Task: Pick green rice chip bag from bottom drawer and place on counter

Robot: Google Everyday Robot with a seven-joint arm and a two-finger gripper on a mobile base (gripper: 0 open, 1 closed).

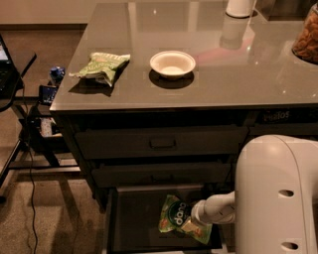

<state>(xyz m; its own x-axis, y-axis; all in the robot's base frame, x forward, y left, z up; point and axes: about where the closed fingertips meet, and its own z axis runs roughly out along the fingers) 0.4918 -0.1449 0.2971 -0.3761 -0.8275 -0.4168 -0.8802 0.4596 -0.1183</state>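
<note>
The green rice chip bag [175, 214], light green with a dark "dang" circle, sits tilted up inside the open bottom drawer [131, 225], near its right side. My gripper [193, 221] reaches into the drawer from the right and is shut on the bag's right edge; the bag and my wrist hide its fingertips. The white arm housing [276, 198] fills the lower right. The glossy grey counter [213, 87] spans the top of the dark drawer cabinet above.
On the counter lie a paler olive-green wrinkly bag [102, 65], a white bowl [172, 63], a white cylinder [240, 7] and a snack container [306, 39] at the right edge. Two shut drawers [161, 144] sit above. A stand with cables [30, 134] is left of the cabinet.
</note>
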